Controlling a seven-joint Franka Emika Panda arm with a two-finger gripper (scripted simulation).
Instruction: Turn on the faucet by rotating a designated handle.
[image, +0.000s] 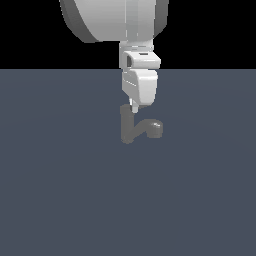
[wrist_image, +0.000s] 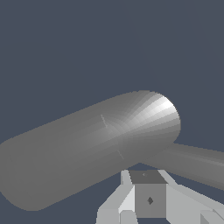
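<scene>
The faucet (image: 128, 127) is a dull grey upright post with a short bent spout ending in a rounded knob (image: 156, 128), which points to the exterior view's right. My gripper (image: 133, 105) hangs straight down from the white arm, its fingertips just at the post's top. The fingers show no gap and hold nothing. The handle cannot be made out in the exterior view. In the wrist view the faucet (wrist_image: 109, 140) shows as a thick grey cylinder across the left and middle. A thinner grey bar, seemingly the handle (wrist_image: 197, 166), juts from it close beside my gripper (wrist_image: 148, 192).
The faucet stands on a flat dark blue-grey floor (image: 60, 190). The large white arm link (image: 115, 20) hangs above at the top of the exterior view. Nothing else shows.
</scene>
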